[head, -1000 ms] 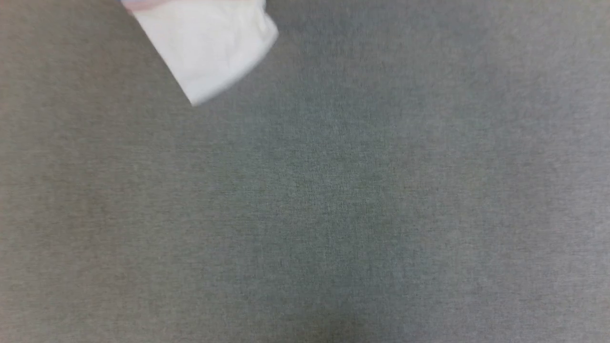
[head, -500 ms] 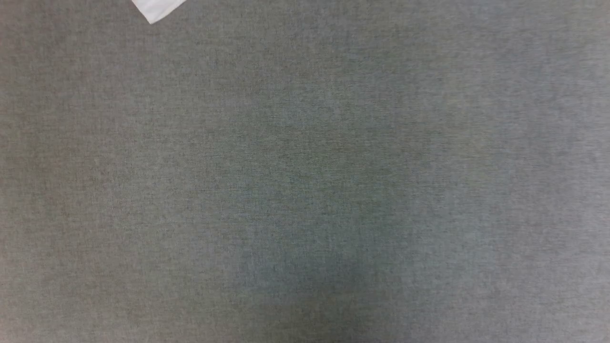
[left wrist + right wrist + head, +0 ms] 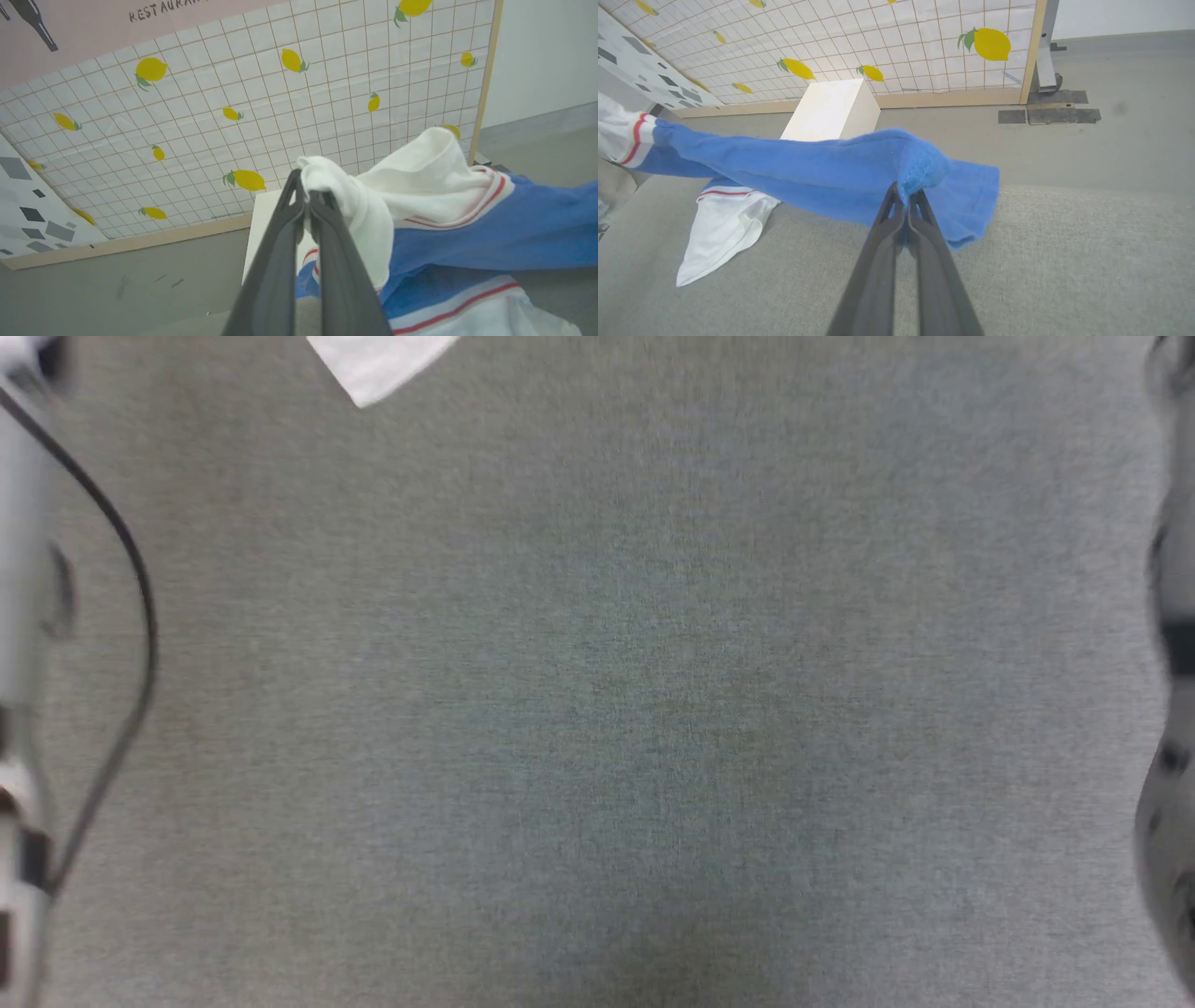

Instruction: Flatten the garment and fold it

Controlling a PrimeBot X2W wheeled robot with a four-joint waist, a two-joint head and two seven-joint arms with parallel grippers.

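Cloth of the royal-blue jersey T-shirt [image 3: 808, 168], white-sleeved and trimmed with red-and-white stripes, is clamped by both grippers. In the right wrist view the right gripper [image 3: 906, 195] is seen with its two long dark fingers pressed together on a bunched piece of the blue hem. From there the T-shirt is stretched away to the left of that view, raised above the grey fabric-covered desk [image 3: 1064, 261]. One white sleeve [image 3: 724, 233] is let down onto the desk and lies partly flat there.

In the left wrist view the left gripper [image 3: 306, 190] is seen closed narrowly on a fold of white sleeve cloth. The blue body of the T-shirt [image 3: 514, 228] is spread off to the right of that view, and more white cloth edged with striped trim is seen beneath it.

In the head view a white corner of the T-shirt [image 3: 378, 364] is caught at the top edge, above a broad stretch of the desk [image 3: 653, 709]. A blurred pale left forearm [image 3: 19, 616] with a looping black cable [image 3: 131, 588] is seen at the left edge, and a blurred pale right forearm [image 3: 1172, 709] at the right edge.

Beyond the desk, a white rectangular block [image 3: 831, 109] is set on the grey floor [image 3: 1111, 140], in front of a white tiled panel printed with yellow lemons [image 3: 901, 37].
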